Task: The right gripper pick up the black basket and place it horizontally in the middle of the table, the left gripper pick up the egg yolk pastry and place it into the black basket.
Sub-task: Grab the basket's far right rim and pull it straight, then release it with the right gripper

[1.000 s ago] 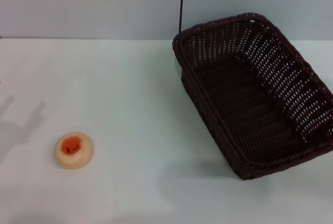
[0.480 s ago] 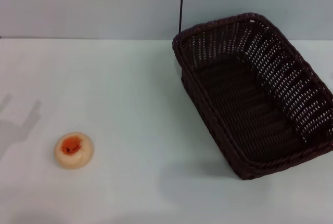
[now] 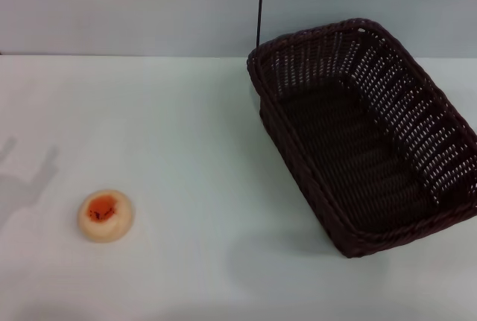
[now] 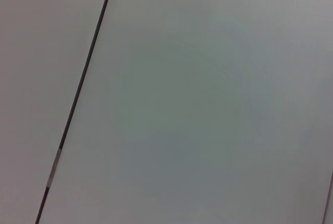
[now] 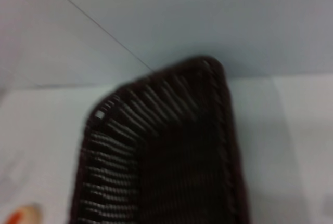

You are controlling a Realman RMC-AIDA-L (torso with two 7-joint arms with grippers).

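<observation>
The black basket (image 3: 365, 142) is a large dark woven basket standing askew on the right side of the white table (image 3: 186, 135), empty. It also shows in the right wrist view (image 5: 166, 151), one corner towards the wall. The egg yolk pastry (image 3: 105, 215) is a small cream bun with an orange-red patch, lying at the front left of the table. A sliver of it shows in the right wrist view (image 5: 21, 216). Neither gripper shows in any view. Only a forked shadow lies on the table at the far left (image 3: 26, 179).
A grey wall (image 3: 134, 8) runs behind the table, with a thin dark vertical seam (image 3: 260, 4) above the basket's far corner. The left wrist view shows only a plain grey surface with a dark line (image 4: 78, 99).
The forked shadow at the left edge of the table has shifted slightly. The basket and the pastry have not moved.
</observation>
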